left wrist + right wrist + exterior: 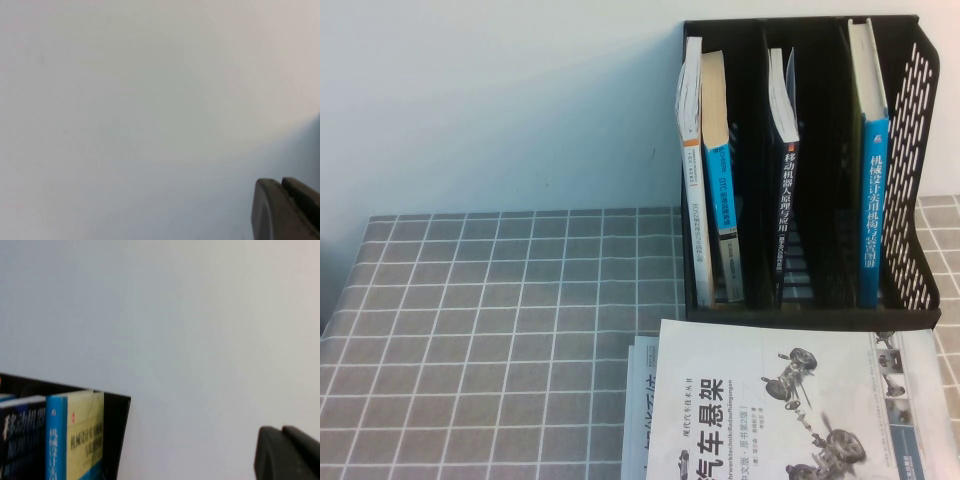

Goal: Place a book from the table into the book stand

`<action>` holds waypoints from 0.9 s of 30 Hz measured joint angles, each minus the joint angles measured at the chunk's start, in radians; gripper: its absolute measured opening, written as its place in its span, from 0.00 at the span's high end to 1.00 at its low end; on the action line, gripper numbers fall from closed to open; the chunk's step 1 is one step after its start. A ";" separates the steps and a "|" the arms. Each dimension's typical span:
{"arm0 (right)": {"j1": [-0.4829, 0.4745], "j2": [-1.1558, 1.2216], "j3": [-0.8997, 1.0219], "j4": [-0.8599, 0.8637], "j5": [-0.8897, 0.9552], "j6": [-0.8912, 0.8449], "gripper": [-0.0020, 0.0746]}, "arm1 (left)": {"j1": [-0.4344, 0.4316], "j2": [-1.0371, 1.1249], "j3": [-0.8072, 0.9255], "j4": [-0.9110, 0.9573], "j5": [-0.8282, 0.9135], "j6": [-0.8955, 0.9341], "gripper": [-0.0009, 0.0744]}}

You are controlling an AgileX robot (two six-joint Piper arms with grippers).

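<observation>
From the high view you see the book point(790, 400) lying flat on the table point(500, 330) at the near right, its white cover with black title characters and grey suspension drawings facing up. It rests on top of another white book point(638, 410) whose edge shows at its left side. Just beyond it stands the book stand point(920, 150), black and upright at the far right against the wall. Its slots hold four upright books: a white one point(692, 170) and a blue-spined one point(720, 180) in the left slot, a dark one point(788, 190) in the middle, a blue one point(873, 200) in the right. Neither arm appears here.

In the left wrist view you get only plain wall and one dark corner of the left tool point(287, 210); you cannot tell how far it is open.

In the right wrist view the right tool point(287, 452) is likewise a dark corner, opening not readable, with the stand's top and the blue book beyond it.
</observation>
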 joint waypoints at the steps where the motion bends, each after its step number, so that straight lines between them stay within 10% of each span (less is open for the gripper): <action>1: 0.000 0.000 0.000 0.003 -0.022 0.018 0.98 | 0.000 0.000 0.000 0.000 -0.021 -0.009 0.99; 19: 0.000 0.000 0.000 0.093 -0.114 0.060 0.98 | 0.000 -0.002 0.000 -0.049 -0.175 -0.290 0.99; 27: 0.000 0.000 -0.119 0.095 0.244 0.009 0.98 | 0.000 0.004 -0.224 0.022 0.300 -0.356 0.99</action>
